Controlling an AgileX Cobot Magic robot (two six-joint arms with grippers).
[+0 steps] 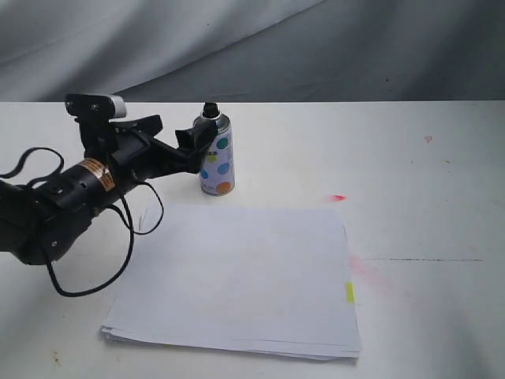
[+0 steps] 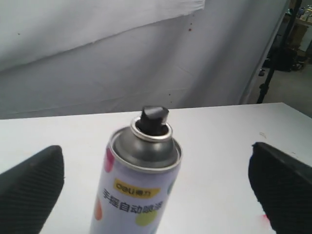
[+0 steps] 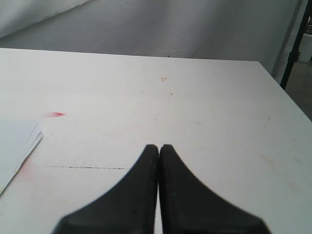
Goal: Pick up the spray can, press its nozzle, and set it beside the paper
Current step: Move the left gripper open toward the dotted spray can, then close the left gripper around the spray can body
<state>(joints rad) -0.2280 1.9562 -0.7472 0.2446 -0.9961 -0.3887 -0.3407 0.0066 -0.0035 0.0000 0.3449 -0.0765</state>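
1. Spray can [image 1: 216,160]: upright on the table [image 1: 434,174], label [image 2: 136,185] reading "deli", black nozzle [image 2: 155,116] on top.
2. Left gripper [image 2: 157,183]: I see its jaws wide apart, flanking the can.
3. Paper [image 1: 237,272]: the can is at its 12 o'clock, near the edge.
4. Right gripper [image 3: 159,147]: fingers pressed together.

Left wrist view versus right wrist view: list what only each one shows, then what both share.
Only the left wrist view: the spray can with its black nozzle, standing inside the open left gripper. Only the right wrist view: the shut right gripper, a corner of the paper, and a thin dark line on the table. Both: that white table and the grey backdrop.
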